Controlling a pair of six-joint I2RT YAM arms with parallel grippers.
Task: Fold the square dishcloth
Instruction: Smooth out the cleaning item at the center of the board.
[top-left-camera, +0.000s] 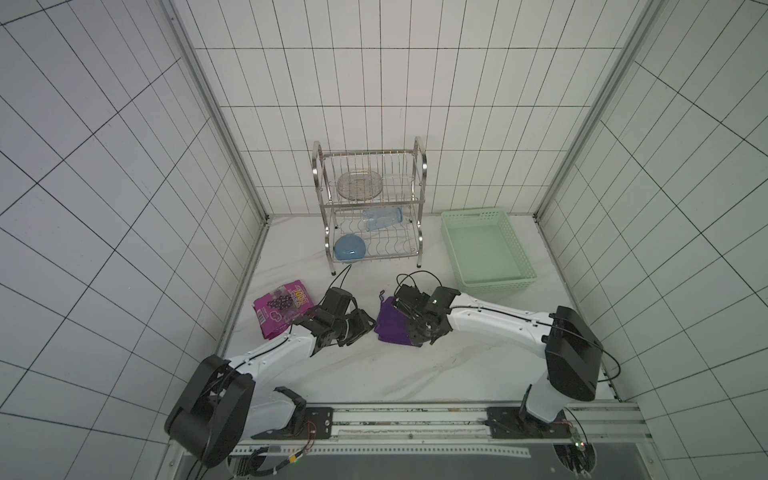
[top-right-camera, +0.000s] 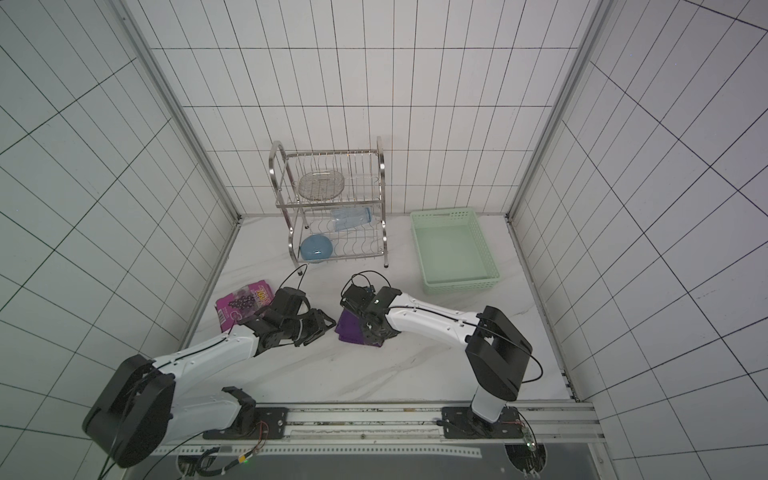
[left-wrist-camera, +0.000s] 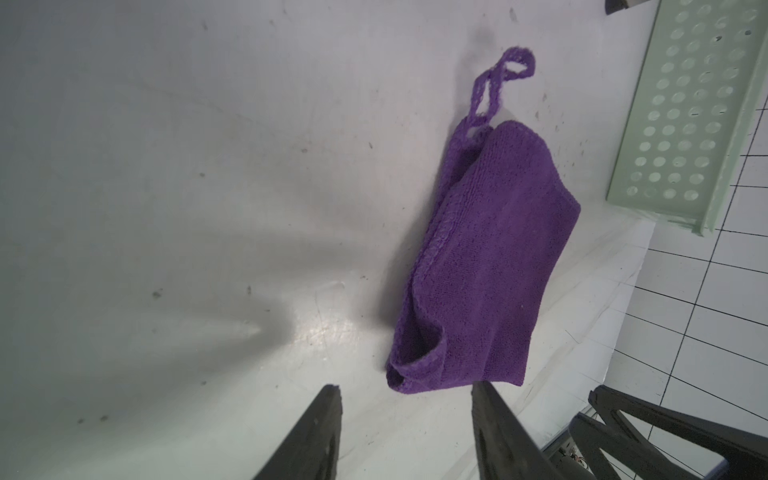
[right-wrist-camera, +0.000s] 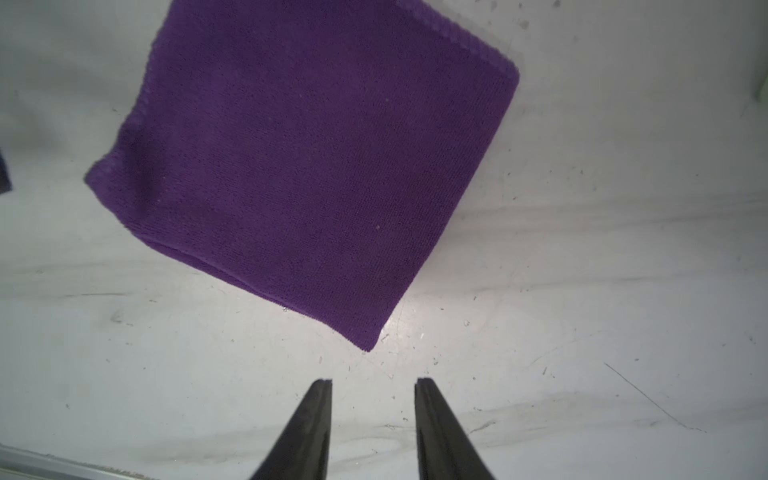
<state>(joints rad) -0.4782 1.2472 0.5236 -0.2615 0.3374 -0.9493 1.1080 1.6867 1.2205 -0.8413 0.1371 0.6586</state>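
Purple terry: the square dishcloth (right-wrist-camera: 307, 166) lies doubled on the marble table (right-wrist-camera: 582, 291) between both arms, its loop (left-wrist-camera: 503, 79) trailing off the far corner.

Left gripper (left-wrist-camera: 403, 388): jaws apart, empty, just short of a puffed, gaping corner.

Right gripper (right-wrist-camera: 374, 380): jaws apart, empty, near a crisp corner on the other side.

The fold looks near done, by my judgement. If you tidy it, pinch both layers at the gaping corner, lift low, lay the stitched edges flush, then press flat before letting go.

The dishcloth (right-wrist-camera: 307, 166) is deep purple, basket (top-left-camera: 486, 286) pale green, table (top-left-camera: 374, 374) grey-veined white.
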